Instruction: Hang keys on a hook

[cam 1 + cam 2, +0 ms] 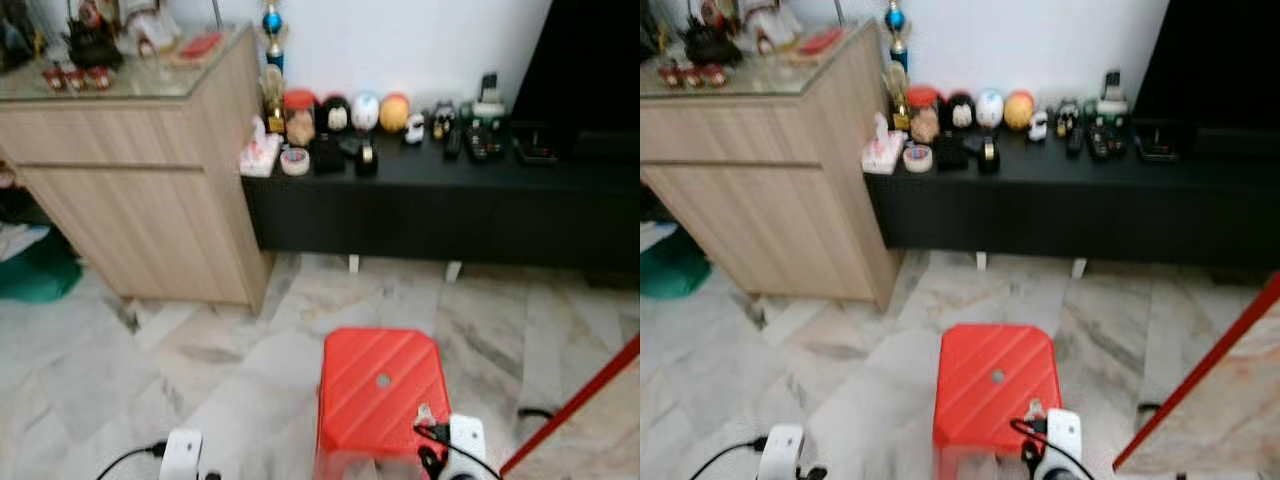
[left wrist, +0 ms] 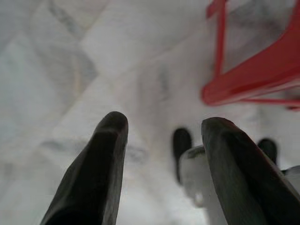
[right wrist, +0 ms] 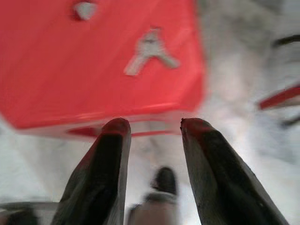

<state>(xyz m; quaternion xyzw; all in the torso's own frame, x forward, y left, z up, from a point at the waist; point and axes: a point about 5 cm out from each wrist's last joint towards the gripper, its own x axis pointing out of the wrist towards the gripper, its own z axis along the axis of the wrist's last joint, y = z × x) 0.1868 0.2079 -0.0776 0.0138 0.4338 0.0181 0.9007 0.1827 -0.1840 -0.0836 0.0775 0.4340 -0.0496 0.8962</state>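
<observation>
Your red stool stands on the marble floor. Right gripper hangs beside its edge, fingers apart, nothing held. Left gripper gapes empty too. The keys, small, silvery and splayed, lie flat on the stool's top near its rim.

Marble floor lying before a white wall, light-wood cabinet standing beside a low black counter bearing trinkets.

Home living room: marble floor, wooden cabinet, low black TV console bearing figurines.
</observation>
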